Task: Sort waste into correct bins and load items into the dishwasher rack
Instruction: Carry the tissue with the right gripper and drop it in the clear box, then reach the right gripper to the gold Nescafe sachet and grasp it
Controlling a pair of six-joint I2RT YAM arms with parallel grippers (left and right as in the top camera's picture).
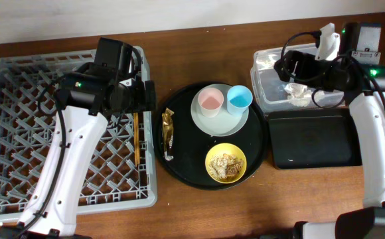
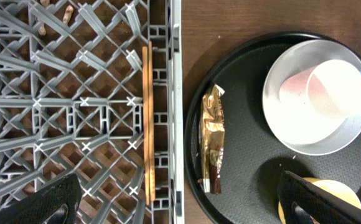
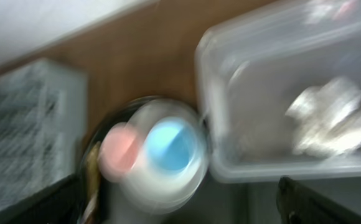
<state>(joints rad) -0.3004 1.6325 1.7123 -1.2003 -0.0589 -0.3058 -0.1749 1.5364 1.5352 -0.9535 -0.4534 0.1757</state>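
Chopsticks [image 2: 147, 118] lying flat inside dishwasher rack [image 1: 20, 99], along the wall beside the round tray [image 1: 179, 169]. Napkin [image 1: 297, 93] sitting in clear tub [image 1: 262, 73]. Left gripper [image 2: 180, 204] hovering above the rack wall, fingers apart, empty. Right gripper [image 3: 180, 205] hanging by the tub, fingers apart; view blurred.

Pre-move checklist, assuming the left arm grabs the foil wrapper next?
1. Open, empty left gripper: ok.
2. Nothing lying on the foil wrapper, which lies on the round black tray: ok.
3. Path clear of the chopsticks, which lie in the rack: ok.
4. Open right gripper over the clear tub, away from the wrapper: ok.
5. Sharp right wrist view: not ok, blurred.
6. Gap between wrapper and plate: ok.
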